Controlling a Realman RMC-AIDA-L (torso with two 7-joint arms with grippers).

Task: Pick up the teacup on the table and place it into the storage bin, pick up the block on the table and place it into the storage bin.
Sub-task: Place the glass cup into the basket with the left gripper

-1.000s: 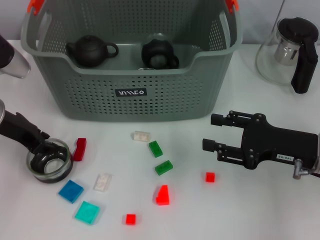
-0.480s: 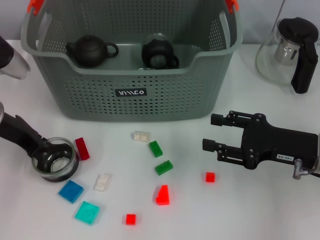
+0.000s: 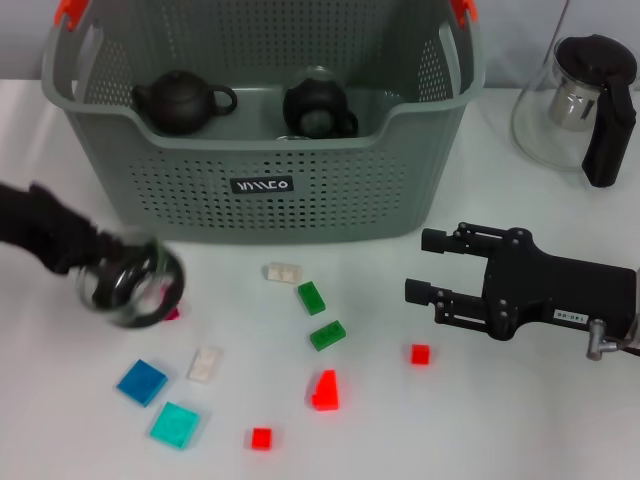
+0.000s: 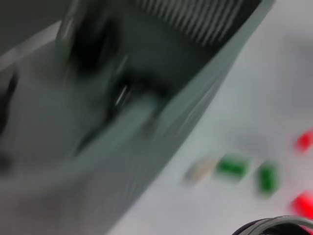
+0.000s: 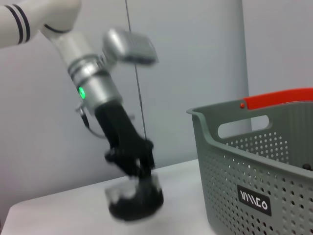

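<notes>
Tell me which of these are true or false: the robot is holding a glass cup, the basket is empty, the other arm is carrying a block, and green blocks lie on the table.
1. The left tool holds a glass cup lifted off the table. True.
2. The basket is empty. False: two dark teapots sit inside it.
3. The right tool is carrying a block. False: it is open with nothing between its fingers, hovering near a small red block.
4. Two green blocks lie on the table in front of the basket. True.
5. A glass jug stands inside the basket. False: it stands on the table beside the basket.
</notes>
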